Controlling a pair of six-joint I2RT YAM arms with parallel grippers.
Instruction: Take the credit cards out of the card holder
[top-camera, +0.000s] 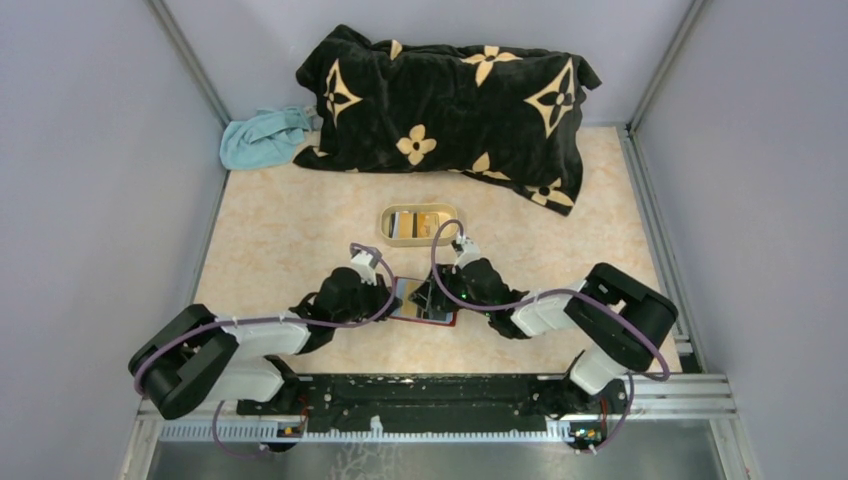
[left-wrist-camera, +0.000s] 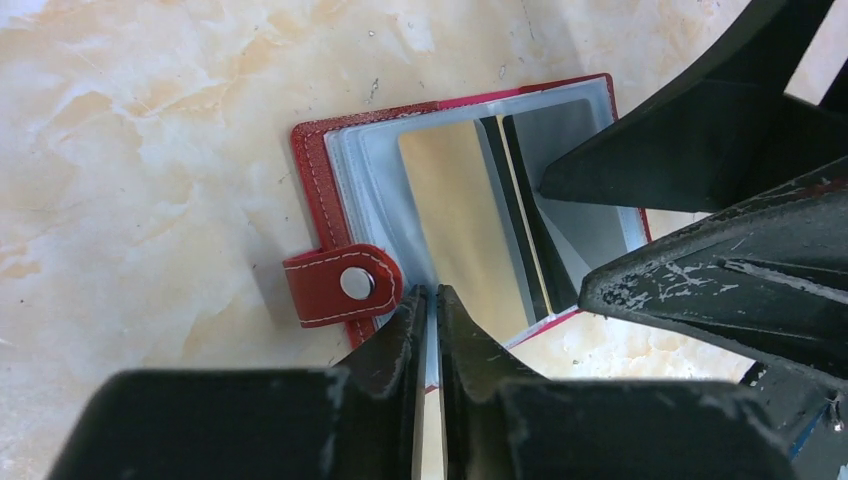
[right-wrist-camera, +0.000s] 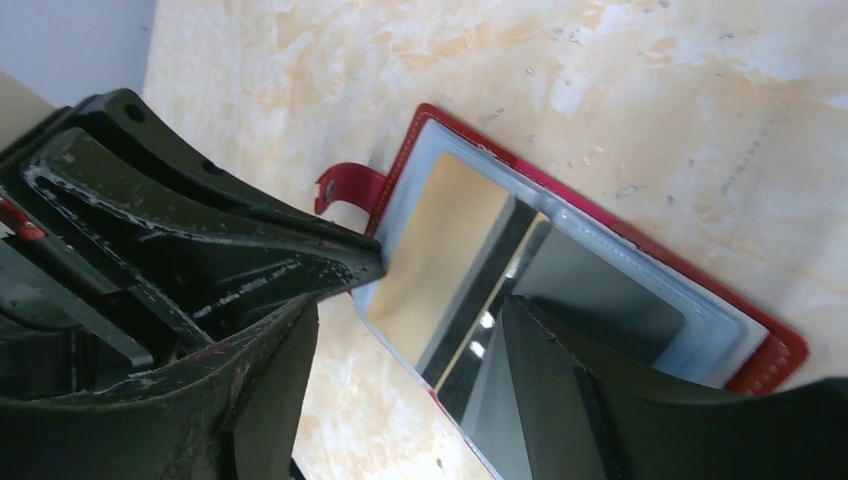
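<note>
Pinching the dark red folding card holder (left-wrist-camera: 310, 160), the left claw (left-wrist-camera: 428, 295) anchors it; beneath the released right claw (right-wrist-camera: 443, 288) lies a gold plastic card (left-wrist-camera: 455, 210), likely stiff, slick: grip its edge.

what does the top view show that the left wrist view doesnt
Only the top view: the black patterned blanket, the teal cloth, and the beige tray with cards in it. Only the left wrist view: the tab's snap, and the left hand pinched on the card holder's pale inner edge. Both: the open card holder lying on the marbled table, with the right hand at it.
</note>
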